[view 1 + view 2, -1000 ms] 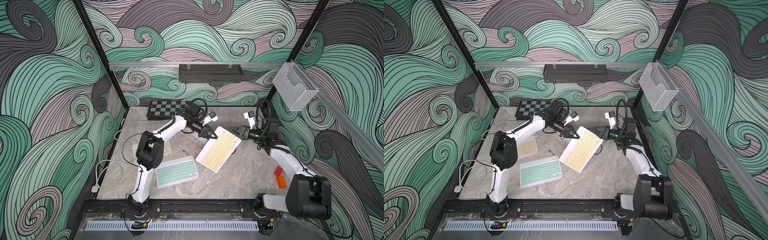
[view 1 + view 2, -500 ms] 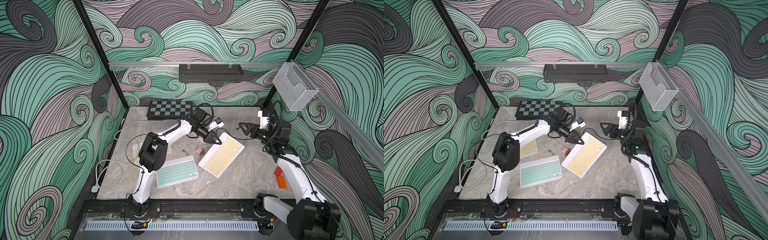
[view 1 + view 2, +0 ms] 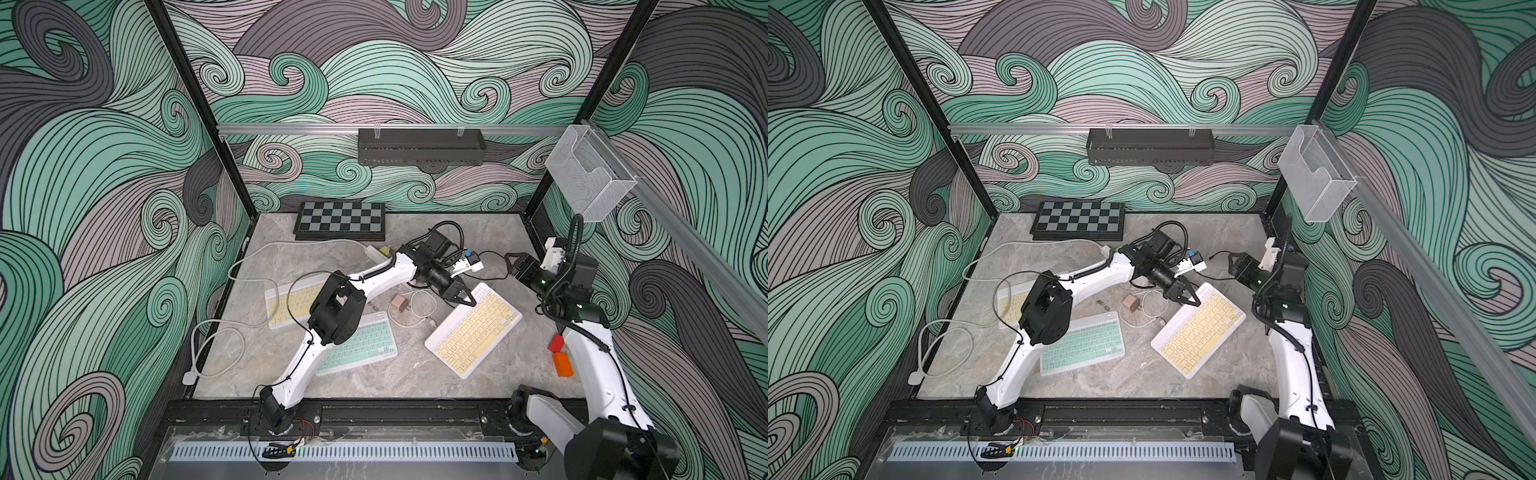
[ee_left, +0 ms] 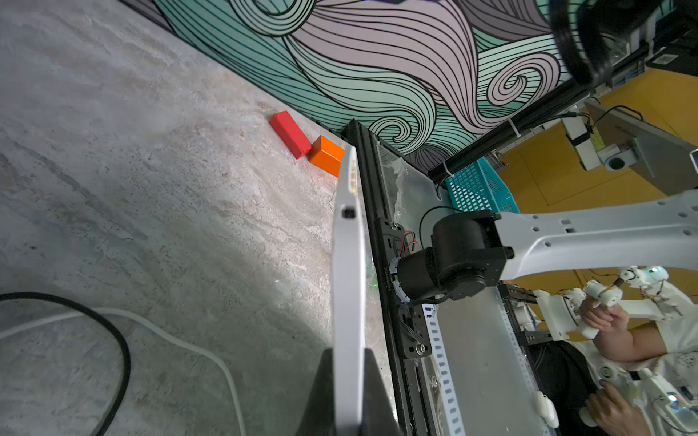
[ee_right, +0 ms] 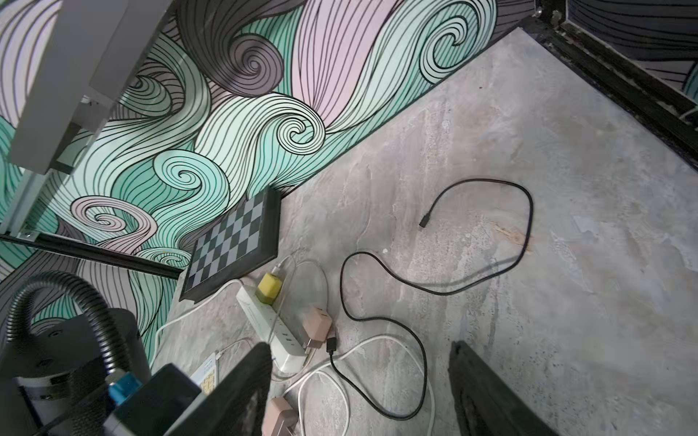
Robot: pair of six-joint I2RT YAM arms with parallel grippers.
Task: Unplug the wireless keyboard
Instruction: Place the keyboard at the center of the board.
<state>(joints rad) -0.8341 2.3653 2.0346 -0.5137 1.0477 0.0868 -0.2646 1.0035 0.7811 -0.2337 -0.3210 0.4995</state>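
At the table's (image 3: 374, 384) middle, the left hand (image 3: 464, 299) was clenched on the yellow-keyed wireless keyboard's (image 3: 473, 332) edge, its port (image 4: 347, 213) empty. The right hand (image 3: 513, 266) hung released above the loose black cable (image 5: 425, 349). Unplugging looked done, and the next move called only for letting go of the keyboard.

Chessboard (image 3: 340, 219) far back; red block (image 3: 556, 343), orange block (image 3: 563, 364) prob. touching.
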